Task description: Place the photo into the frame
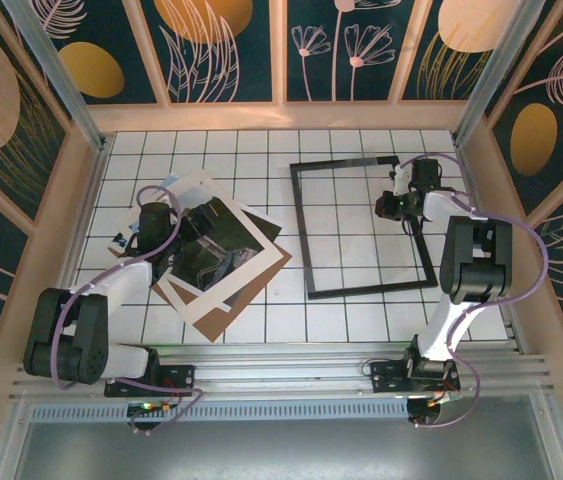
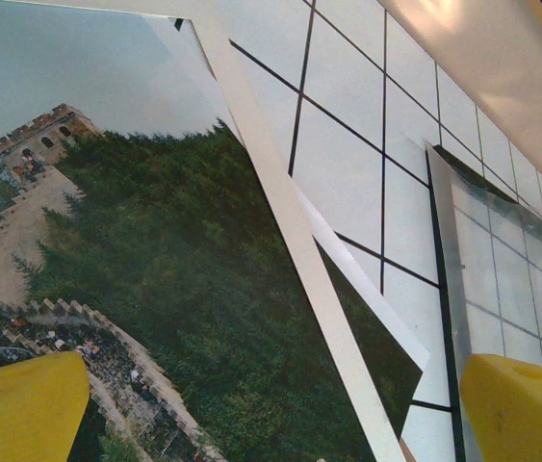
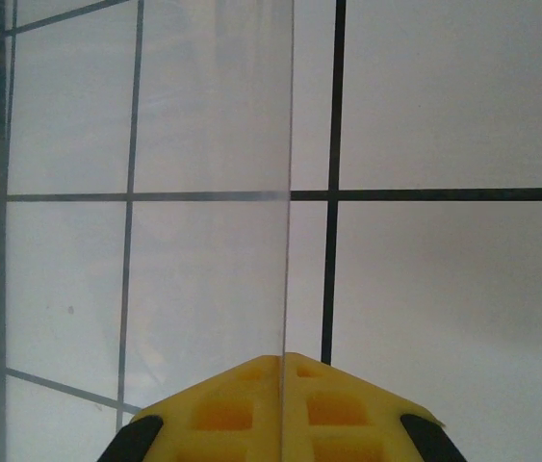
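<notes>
Hovering wide open over the photo (image 2: 184,289), the left gripper (image 2: 271,419) holds nothing, while the right gripper (image 3: 283,371) is pinched shut on the edge of a clear pane (image 3: 203,241).

From above, the left arm folds back at the elbow and reaches forward over the pile on the left of the gridded tabletop (image 1: 361,330). There the photo lies askew under the white mat (image 1: 201,300) and on the brown backing board (image 1: 241,305). The right arm stretches to the right rim of the black frame (image 1: 301,232), which lies flat and only a little apart from the pile. The left wrist view gives the print's tower, wall and green hillside, which look dark and glossy overhead. The pane's far end is cut off in the right wrist view.
</notes>
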Robot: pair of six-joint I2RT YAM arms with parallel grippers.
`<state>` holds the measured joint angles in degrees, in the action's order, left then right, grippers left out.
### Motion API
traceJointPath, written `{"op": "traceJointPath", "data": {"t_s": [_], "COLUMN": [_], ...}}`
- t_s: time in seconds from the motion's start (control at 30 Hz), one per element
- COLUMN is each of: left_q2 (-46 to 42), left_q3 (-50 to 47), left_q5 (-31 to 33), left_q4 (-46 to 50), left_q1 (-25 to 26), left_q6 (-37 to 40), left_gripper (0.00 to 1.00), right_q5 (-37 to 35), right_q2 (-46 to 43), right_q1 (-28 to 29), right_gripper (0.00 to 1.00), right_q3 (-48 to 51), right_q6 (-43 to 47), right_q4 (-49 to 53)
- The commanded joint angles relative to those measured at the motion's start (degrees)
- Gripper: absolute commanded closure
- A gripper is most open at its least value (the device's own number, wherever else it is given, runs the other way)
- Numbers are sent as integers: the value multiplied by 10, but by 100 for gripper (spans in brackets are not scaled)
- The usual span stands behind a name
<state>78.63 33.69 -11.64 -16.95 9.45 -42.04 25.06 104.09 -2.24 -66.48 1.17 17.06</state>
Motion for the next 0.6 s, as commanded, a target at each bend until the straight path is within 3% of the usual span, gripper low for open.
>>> {"op": "traceJointPath", "data": {"t_s": [0.0,0.57], "left_q2": [10,25], "left_q3": [21,33], "left_q5": [-11,-19], "left_q4": [-19,-25], "left_q1": [5,5], "left_q6": [11,11], "left_gripper": [1,2], "right_q5": [6,-11], "right_q2": [-9,-11], "right_q1": [-5,-6], "right_gripper": [100,100], "right_q3": [5,3], "right_q6": [-1,-7], "right_q4": [-1,13]}}
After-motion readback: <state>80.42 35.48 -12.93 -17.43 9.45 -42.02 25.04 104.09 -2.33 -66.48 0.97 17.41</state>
